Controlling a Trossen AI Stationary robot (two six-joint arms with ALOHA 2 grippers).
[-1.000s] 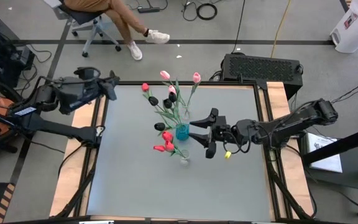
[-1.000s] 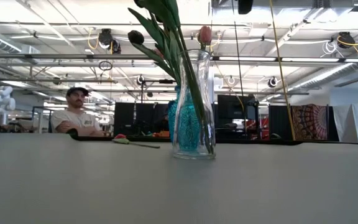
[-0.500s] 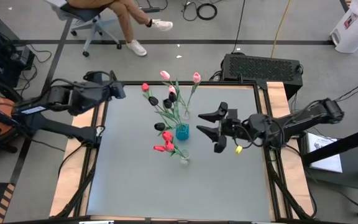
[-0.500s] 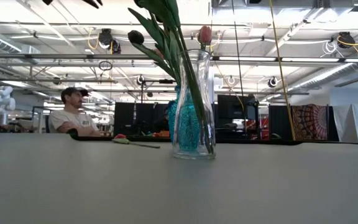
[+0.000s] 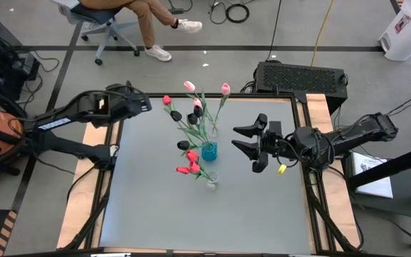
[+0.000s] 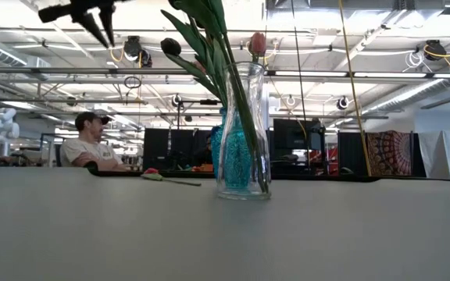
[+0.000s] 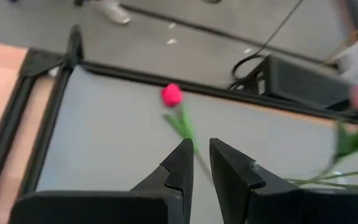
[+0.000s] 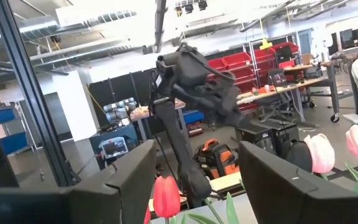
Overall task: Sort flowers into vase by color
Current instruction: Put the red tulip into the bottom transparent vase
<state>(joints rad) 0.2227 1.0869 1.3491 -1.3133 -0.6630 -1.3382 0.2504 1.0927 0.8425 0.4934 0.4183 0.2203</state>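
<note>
1. My left gripper (image 5: 144,106) is hanging above the table's (image 5: 155,214) far left corner, just inside the black frame edge, with its fingers (image 7: 180,167) pressed nearly together and pinching nothing.
2. Past those fingers I am looking at a lone red tulip (image 7: 172,94) lying flat on the grey surface near the far rim, its stem running back toward my fingertips; bare table is lying open on its left.
3. My right gripper (image 5: 246,140) is hovering over the right half of the table, just right of the vases, with its fingers (image 5: 250,128) spread wide and empty.
4. The blue vase (image 5: 209,151) is standing near the table's middle, and the clear glass vase (image 6: 243,133) is standing just in front of it on the near side; green stems are fanning out of both toward the far edge.
5. Pink tulips (image 5: 190,86) are reaching out to the far rim, black tulips (image 5: 175,115) are sitting lower among the stems, and a cluster of red tulips (image 5: 188,168) is leaning left of the clear vase; which head belongs to which vase I cannot tell from above.
6. The whole near half of the table and its left side are lying bare.
7. Beyond the far edge, a person (image 6: 92,145) is sitting on a chair.
</note>
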